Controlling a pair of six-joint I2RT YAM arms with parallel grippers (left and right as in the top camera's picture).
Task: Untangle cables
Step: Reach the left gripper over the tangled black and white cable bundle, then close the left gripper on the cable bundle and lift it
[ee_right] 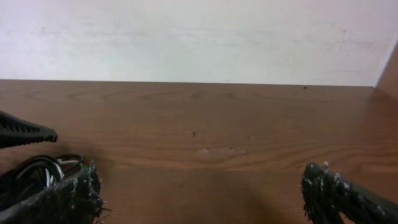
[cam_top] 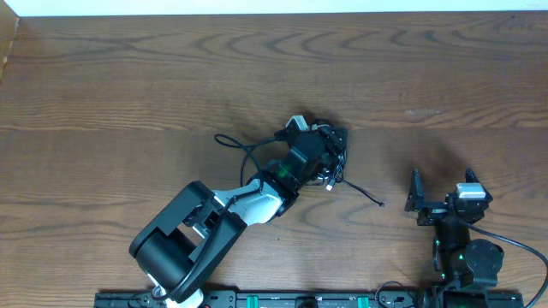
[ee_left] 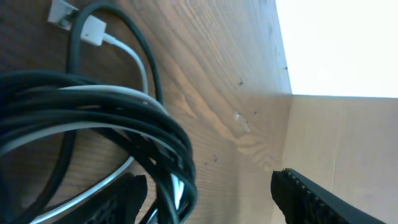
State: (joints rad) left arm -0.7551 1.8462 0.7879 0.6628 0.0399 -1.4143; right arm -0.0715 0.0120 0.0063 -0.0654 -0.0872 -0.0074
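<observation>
The cables (cam_top: 336, 169) lie as a tangle of thin black cords and one white cord in the middle of the table. A black loop (cam_top: 247, 151) trails left and a loose end (cam_top: 370, 197) trails right. My left gripper (cam_top: 332, 151) is down over the tangle. In the left wrist view its jaws stand apart, open, and the black and white bundle (ee_left: 177, 168) runs between them, close to the left finger (ee_left: 121, 202); the right finger (ee_left: 323, 199) is well clear. The white cord's plug (ee_left: 93, 28) rests on the wood. My right gripper (cam_top: 442, 184) stands open and empty, right of the tangle.
The wooden table (cam_top: 128, 77) stretches far behind and to the left. The right wrist view shows the tangle (ee_right: 37, 169) at its left edge, with a finger of the left gripper (ee_right: 25, 132) above it. A pale wall (ee_right: 199, 37) bounds the table's far edge.
</observation>
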